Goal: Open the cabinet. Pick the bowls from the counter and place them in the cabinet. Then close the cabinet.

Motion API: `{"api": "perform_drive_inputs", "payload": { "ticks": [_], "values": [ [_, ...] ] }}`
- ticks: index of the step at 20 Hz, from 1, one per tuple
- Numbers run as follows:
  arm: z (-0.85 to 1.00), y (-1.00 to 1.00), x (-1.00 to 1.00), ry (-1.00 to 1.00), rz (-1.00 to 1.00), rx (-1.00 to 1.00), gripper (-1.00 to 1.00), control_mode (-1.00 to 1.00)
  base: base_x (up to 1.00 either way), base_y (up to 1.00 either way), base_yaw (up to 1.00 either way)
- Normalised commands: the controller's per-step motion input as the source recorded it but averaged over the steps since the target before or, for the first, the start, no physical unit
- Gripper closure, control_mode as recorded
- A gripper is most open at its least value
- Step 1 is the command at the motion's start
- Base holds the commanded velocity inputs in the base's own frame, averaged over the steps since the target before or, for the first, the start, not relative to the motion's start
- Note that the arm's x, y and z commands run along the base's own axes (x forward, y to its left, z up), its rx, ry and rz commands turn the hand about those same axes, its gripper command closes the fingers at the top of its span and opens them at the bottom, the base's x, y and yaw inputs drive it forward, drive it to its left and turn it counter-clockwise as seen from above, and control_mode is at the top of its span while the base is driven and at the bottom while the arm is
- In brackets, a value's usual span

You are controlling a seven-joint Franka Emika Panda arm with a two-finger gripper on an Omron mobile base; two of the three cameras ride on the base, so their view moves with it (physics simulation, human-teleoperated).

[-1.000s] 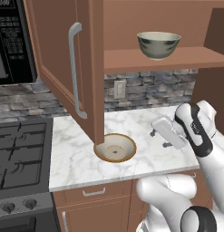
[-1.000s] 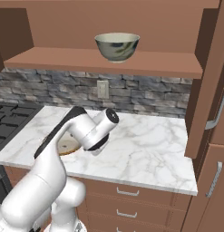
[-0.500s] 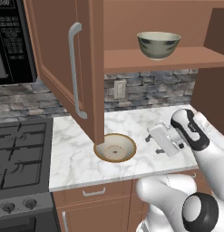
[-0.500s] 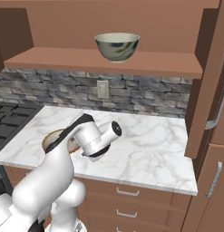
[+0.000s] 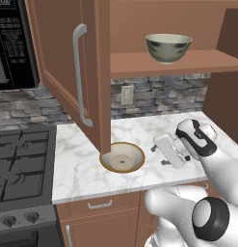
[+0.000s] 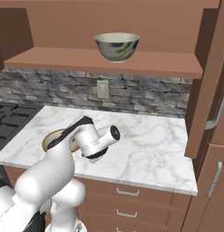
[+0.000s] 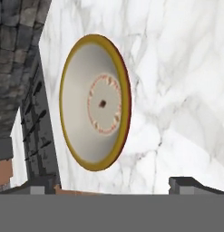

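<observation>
Cream bowl (image 7: pixel 96 103) faces the open end effector (image 7: pixel 113 183) in hand view; grey-green bowl (image 5: pixel 168 47) sits shelved

Evenly lit, sharp rendered kitchen with no glare or blur; no cast shadows lie under the open cabinet door (image 5: pixel 67 72) or across the white counter (image 5: pixel 82 164)

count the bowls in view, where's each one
2: the grey-green bowl sits on the cabinet shelf; the cream bowl rests on the marble counter, below the open cabinet door.
</observation>
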Motion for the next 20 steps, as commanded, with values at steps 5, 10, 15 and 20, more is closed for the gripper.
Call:
{"api": "perform_drive_inputs", "payload": {
  "ticks": [5,10,15,20],
  "values": [
    [-0.04,0.00,0.20,0.00,-0.04,0.00,-1.00,-1.00,0.00,0.00,0.00],
    [0.00,0.07,0.15,0.00,-0.01,0.00,-1.00,-1.00,0.00,0.00,0.00],
    [-0.01,0.01,0.02,0.00,0.00,0.00,-1.00,-1.00,0.00,0.00,0.00],
    [0.00,0.06,0.04,0.00,0.00,0.00,-1.00,-1.00,0.00,0.00,0.00]
  ]
}}
